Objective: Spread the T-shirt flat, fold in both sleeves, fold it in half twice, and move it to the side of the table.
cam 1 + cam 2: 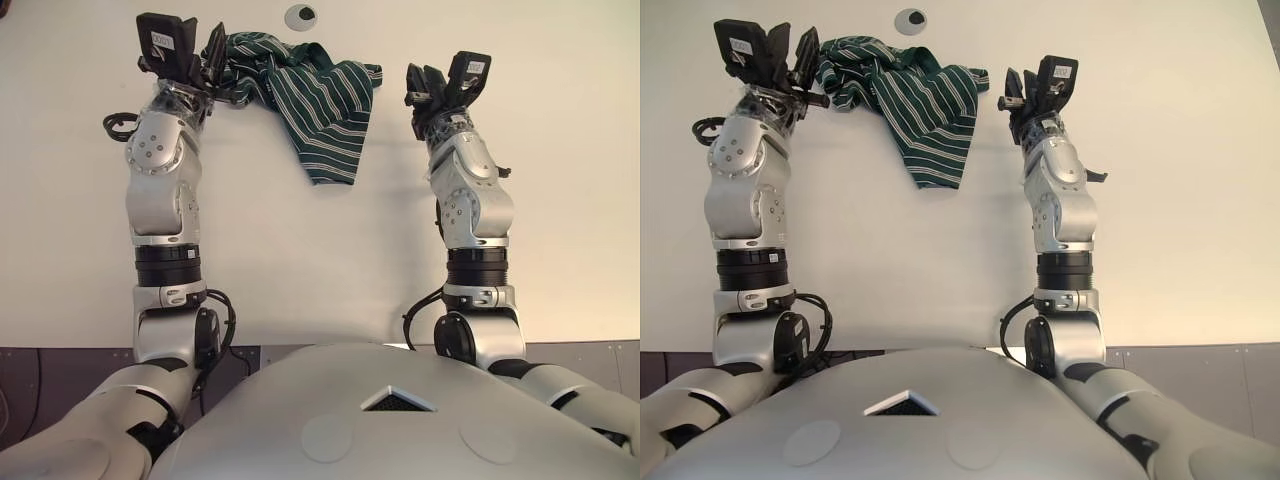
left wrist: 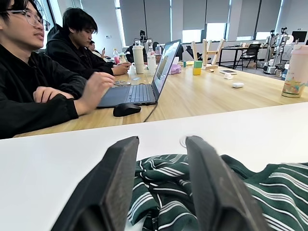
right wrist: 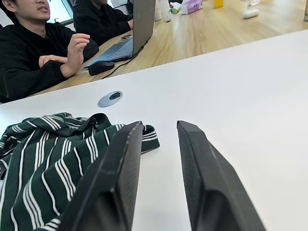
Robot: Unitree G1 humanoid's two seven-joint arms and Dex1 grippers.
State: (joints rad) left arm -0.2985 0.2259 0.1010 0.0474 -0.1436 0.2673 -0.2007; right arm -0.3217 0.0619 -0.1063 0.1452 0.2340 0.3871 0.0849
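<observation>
The left gripper (image 2: pixel 162 144) has its two black fingers (image 2: pixel 110 183) apart, and folds of the crumpled dark green T-shirt with thin white stripes (image 1: pixel 320 110) lie below and just past the gap between them. From the head views it stands at the shirt's left end, held in the air well above the cloth; no fold is between the pads. The right gripper (image 3: pixel 160 126) is also spread, with nothing in it. It stands over bare surface just beside the shirt's right corner and apart from the cloth.

The shirt lies bunched in a heap on the white desk (image 1: pixel 560 200), near the far edge and about midway along it. One striped flap trails toward the robot. A small round grey cable grommet (image 1: pixel 299 16) sits in the desktop just beyond the heap, toward the far edge.

By my judgement the first step, spreading flat, is in hand and hardly begun: no sleeve or hem is laid out, and nothing is folded.

The next move probably calls for the left fingers to pinch a single edge of cloth, not a thick wad. The right gripper would come in to the near corner and take hold. Both would then draw apart along the desk so the heap opens.
</observation>
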